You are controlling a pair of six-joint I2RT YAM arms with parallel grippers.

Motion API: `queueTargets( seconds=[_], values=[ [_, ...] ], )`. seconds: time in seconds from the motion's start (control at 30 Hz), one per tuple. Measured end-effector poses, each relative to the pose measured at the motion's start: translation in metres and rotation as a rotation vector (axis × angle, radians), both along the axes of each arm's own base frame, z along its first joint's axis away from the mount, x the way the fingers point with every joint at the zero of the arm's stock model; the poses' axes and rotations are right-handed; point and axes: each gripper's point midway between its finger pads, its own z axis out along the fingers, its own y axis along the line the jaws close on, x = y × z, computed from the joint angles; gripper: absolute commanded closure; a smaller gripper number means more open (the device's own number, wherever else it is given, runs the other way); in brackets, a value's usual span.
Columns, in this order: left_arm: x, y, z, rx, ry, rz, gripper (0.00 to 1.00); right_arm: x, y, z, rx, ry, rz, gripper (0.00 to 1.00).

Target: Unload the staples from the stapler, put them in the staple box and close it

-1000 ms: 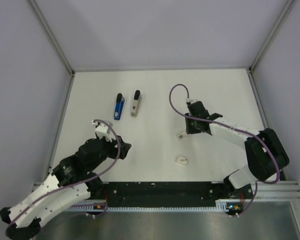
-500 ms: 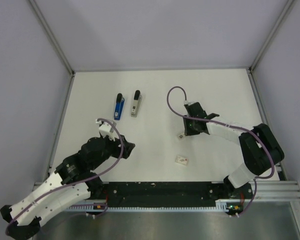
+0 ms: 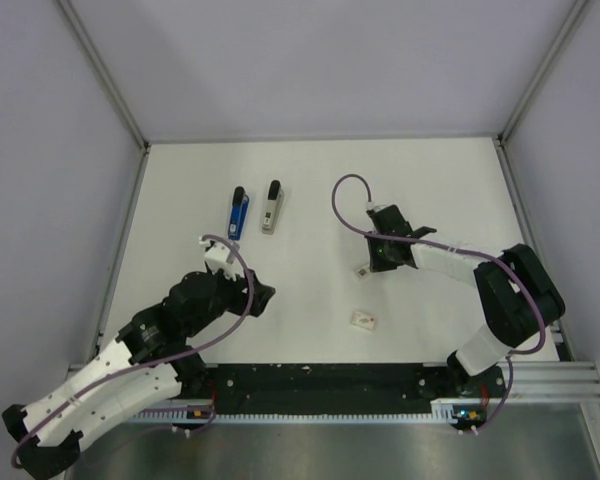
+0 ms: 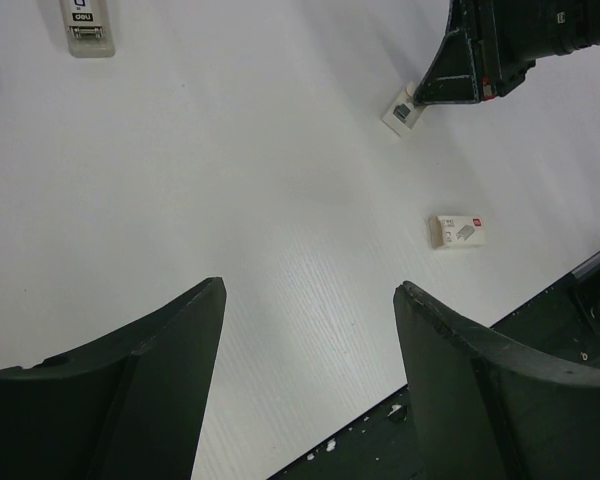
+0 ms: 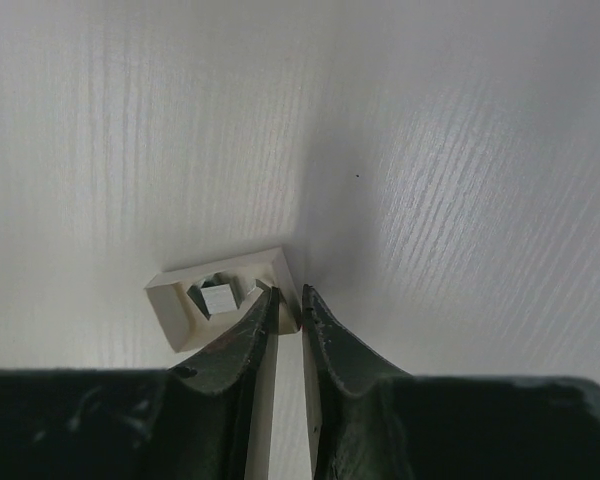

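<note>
Near the middle of the counter (image 3: 320,175), the right claw (image 5: 288,295) is clamping its two tips on the thin wall of a small cream tray (image 5: 175,305). A pale grey piece is lying inside it, and I cannot tell whether that is a strip of staples.

The hold is taking in only one corner of the wall, so the tray is likely to twist or slip free if the arm lifts or swings fast. If it tips, whatever is lying inside could spill onto the counter.

Both staplers are lying side by side toward the far left, the grey stapler (image 3: 271,207) just beside the blue stapler (image 3: 237,213), well apart from either claw and with nothing touching them. Two staplers are making the target uncertain, and a reach for one could be nudging the other.

The left claw (image 4: 310,290) is hanging over bare counter with its tips spread wide, holding nothing. A staple box (image 3: 364,320) is resting near the front edge, between the two arms. It is not blocking the way to the staplers, though a low sweep by the right arm could be knocking it.
</note>
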Motion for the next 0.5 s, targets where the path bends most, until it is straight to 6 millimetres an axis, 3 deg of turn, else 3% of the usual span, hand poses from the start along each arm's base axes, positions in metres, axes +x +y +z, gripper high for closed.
queueTargets(
  seconds=[0.13, 0.37, 0.5],
  values=[
    [0.000, -0.002, -0.002, 0.003, 0.007, -0.008, 0.26, 0.000, 0.000, 0.000, -0.002, -0.003, 0.005, 0.87],
    [0.000, -0.007, -0.006, -0.006, 0.012, -0.020, 0.26, 0.001, 0.000, 0.000, -0.002, -0.005, 0.007, 1.00],
    [0.003, -0.010, -0.011, 0.000, 0.019, -0.022, 0.26, 0.001, 0.000, 0.002, 0.000, -0.009, 0.003, 1.00]
  ],
)
